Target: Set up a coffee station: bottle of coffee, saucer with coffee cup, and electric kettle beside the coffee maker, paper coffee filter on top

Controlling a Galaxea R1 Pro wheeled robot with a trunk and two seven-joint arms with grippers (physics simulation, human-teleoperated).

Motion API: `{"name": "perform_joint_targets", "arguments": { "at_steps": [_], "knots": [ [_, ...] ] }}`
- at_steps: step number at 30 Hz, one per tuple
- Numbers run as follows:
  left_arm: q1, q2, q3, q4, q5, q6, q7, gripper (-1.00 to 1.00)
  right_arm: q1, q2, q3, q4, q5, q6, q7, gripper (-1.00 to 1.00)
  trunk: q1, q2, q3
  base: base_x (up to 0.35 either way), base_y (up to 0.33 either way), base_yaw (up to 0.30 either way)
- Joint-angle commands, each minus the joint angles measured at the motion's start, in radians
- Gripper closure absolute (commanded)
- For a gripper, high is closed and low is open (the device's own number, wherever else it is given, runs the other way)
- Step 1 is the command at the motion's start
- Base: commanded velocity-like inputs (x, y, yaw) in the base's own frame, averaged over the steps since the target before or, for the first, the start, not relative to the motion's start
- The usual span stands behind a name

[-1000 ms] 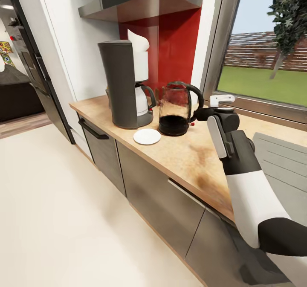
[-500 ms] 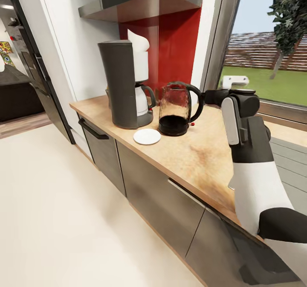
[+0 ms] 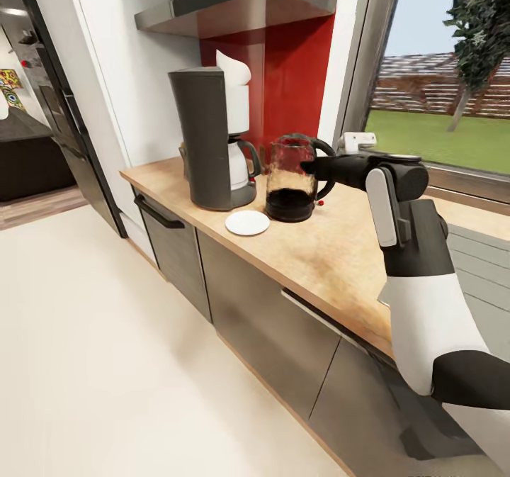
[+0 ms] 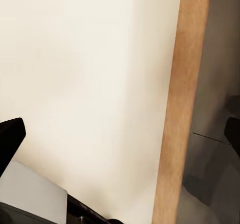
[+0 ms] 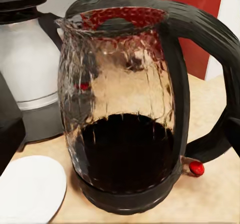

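One kettle [image 3: 290, 183] stands at the frame's middle on the surface [image 3: 333, 254], just right of the coffee maker [image 3: 207, 137], behind the saucer [image 3: 247, 222]. The right claw [image 3: 309, 167] reaches its handle; whether it is clenched cannot be told, nor the left claw's state.

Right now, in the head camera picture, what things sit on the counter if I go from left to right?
coffee maker → saucer → electric kettle → right gripper, reaching in at the kettle's handle side.
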State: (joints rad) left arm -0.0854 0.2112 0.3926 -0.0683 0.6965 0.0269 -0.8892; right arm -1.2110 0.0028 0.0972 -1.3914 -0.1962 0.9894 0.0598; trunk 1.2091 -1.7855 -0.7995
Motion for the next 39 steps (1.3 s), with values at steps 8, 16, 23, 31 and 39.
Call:
{"name": "perform_joint_targets", "arguments": {
  "at_steps": [8,16,23,31,39],
  "knots": [
    [-0.001,0.001,0.0,0.001,0.003,0.002,-0.004,-1.0,0.001,0.0,-0.001,0.0,0.004,0.004,0.005,-1.0,0.0,0.0,-0.001,-0.079,0.004,0.0],
    [0.0,0.001,0.0,0.001,0.003,0.003,-0.002,-1.0,0.002,0.0,-0.001,0.0,0.004,0.004,0.006,-1.0,0.0,0.0,-0.001,-0.171,0.002,0.0],
    [0.0,0.001,0.0,0.001,0.003,0.004,-0.002,-1.0,0.016,0.0,-0.001,0.0,0.003,0.003,0.009,-1.0,0.0,0.0,-0.001,-0.075,0.004,0.0],
    [0.0,0.001,0.0,0.001,0.003,0.004,-0.002,-1.0,0.018,0.0,-0.001,0.0,0.002,0.003,0.011,-1.0,0.0,0.0,-0.001,-0.072,0.069,0.0],
    [0.0,0.001,0.0,0.001,0.003,0.003,0.0,-1.0,0.018,0.0,-0.001,-0.002,0.0,0.002,0.012,-1.0,0.0,0.0,-0.001,-0.001,0.067,0.0]
  ]
}}
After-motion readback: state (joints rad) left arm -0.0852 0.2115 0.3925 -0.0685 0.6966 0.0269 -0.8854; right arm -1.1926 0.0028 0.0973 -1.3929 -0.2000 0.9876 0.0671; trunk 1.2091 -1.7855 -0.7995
